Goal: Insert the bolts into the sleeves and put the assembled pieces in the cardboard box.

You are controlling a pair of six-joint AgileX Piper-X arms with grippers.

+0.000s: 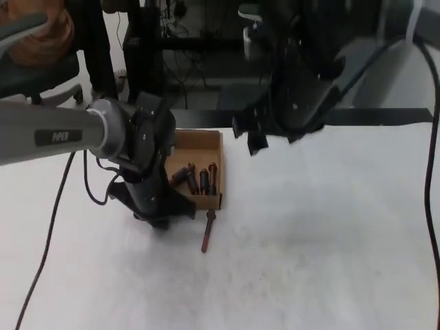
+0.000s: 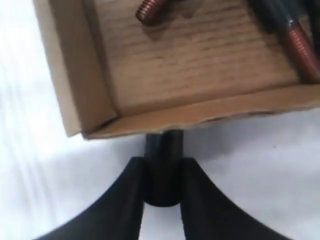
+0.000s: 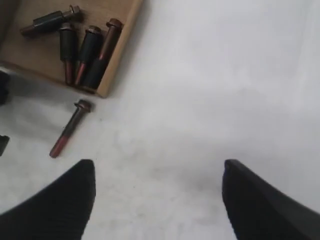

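Note:
A black sleeve (image 2: 163,150) stands on the white bench just outside the near wall of the cardboard box (image 2: 200,113). My left gripper (image 2: 162,167) is shut on it, low at the box's near left corner (image 1: 159,218). Several assembled bolt-and-sleeve pieces (image 3: 82,50) lie inside the box (image 1: 218,148). One loose copper-coloured bolt (image 3: 70,127) lies on the bench in front of the box (image 1: 208,231). My right gripper (image 3: 157,195) is open with nothing between its fingers. It hangs above the bench, behind and to the right of the box (image 1: 251,137).
A white cloth covers the bench, with open room to the right of and in front of the box. The left arm's cable (image 1: 51,227) trails across the bench's left side. Chairs and dark equipment stand beyond the bench's far edge.

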